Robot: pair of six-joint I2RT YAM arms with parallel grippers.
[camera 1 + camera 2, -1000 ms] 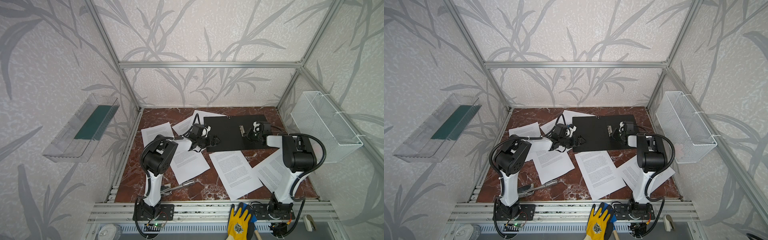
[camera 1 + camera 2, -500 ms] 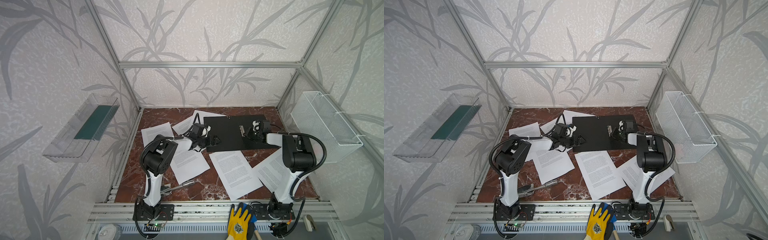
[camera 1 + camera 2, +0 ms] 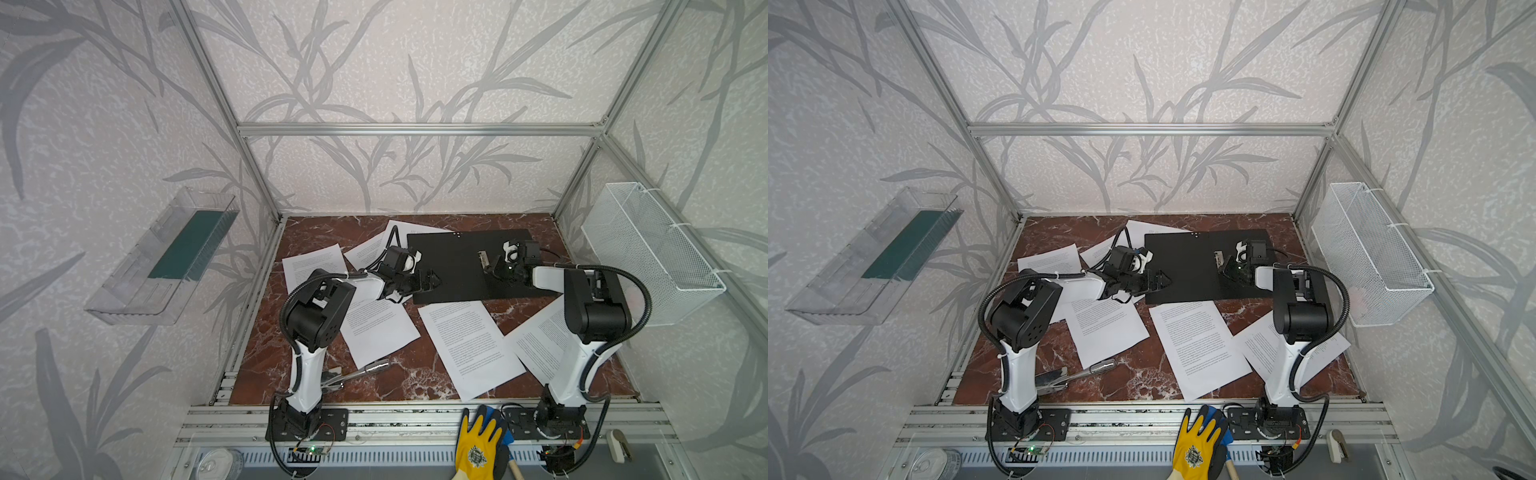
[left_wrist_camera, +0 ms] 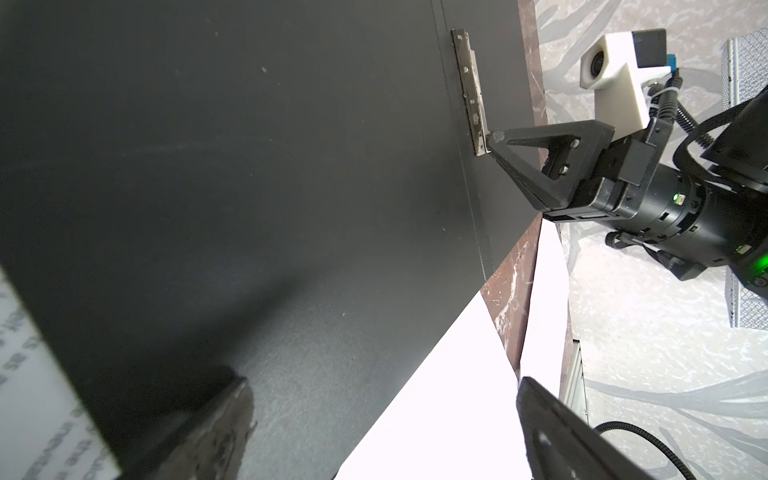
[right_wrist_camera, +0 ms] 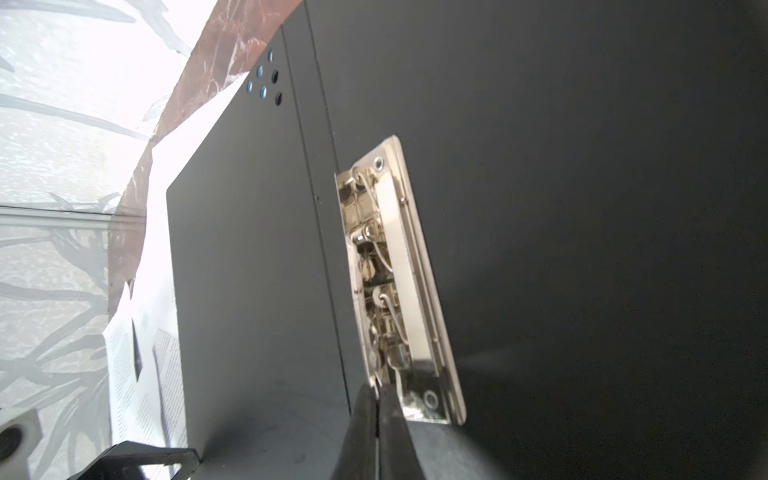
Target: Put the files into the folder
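Note:
The folder lies open at the back of the table, black inside up. Its metal clip stands raised. My right gripper is shut on the thin edge at the near end of the clip. My left gripper is open, low over the folder's near left corner, with nothing in it. Several white printed files lie loose around the folder: one in front, one under the left arm, and one by the right arm.
A clear tray on the left wall holds a dark green slab. A white wire basket hangs on the right wall. A metal tool lies near the table's front by the left arm's base. A yellow glove rests on the front rail.
Almost nothing has moved. My right gripper stays at the clip and my left gripper stays at the folder's corner.

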